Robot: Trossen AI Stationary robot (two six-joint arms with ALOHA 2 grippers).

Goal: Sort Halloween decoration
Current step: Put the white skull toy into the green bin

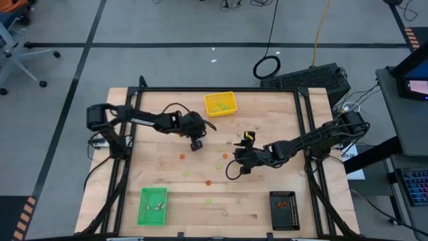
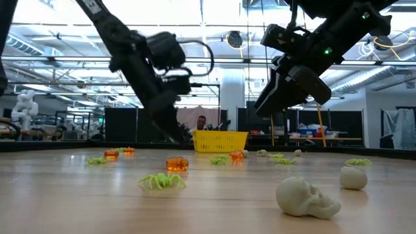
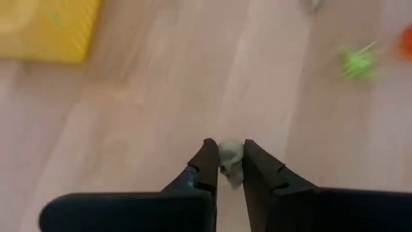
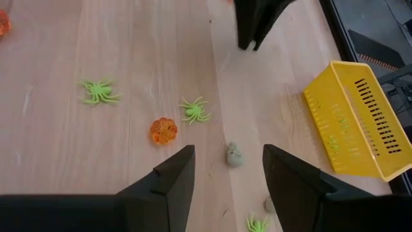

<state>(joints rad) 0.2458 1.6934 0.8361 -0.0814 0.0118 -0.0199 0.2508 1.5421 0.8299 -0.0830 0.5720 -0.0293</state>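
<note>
Small Halloween decoration pieces lie scattered over the wooden table [image 1: 167, 181]: orange pumpkins [image 2: 177, 164], light green spiders [image 2: 161, 182] and pale skulls [image 2: 307, 197]. My left gripper [image 1: 196, 144] hangs at the table's middle left, near the yellow tray [image 1: 220, 104]. It is shut on one pale skull [image 3: 230, 161]. My right gripper [image 4: 226, 169] hovers open at the table's middle, slanting down. Another pale skull [image 4: 234, 154] lies on the wood ahead of its fingers, untouched. An orange pumpkin [image 4: 163, 130] and a green spider [image 4: 195, 111] lie beside that skull. My left gripper pinches the pale skull by its two sides [image 3: 226, 154] between its two fingertips [image 3: 207, 161]. The fingers slant downward from the table's left. The skull sits at their free ends, lifted a little clear of the wood.
A green tray [image 1: 152, 205] stands at the near left and a black tray [image 1: 284, 209] at the near right. The yellow tray stands at the far middle and holds green pieces. A black frame [image 1: 304, 134] borders the table. Bare wood lies between the scattered pieces.
</note>
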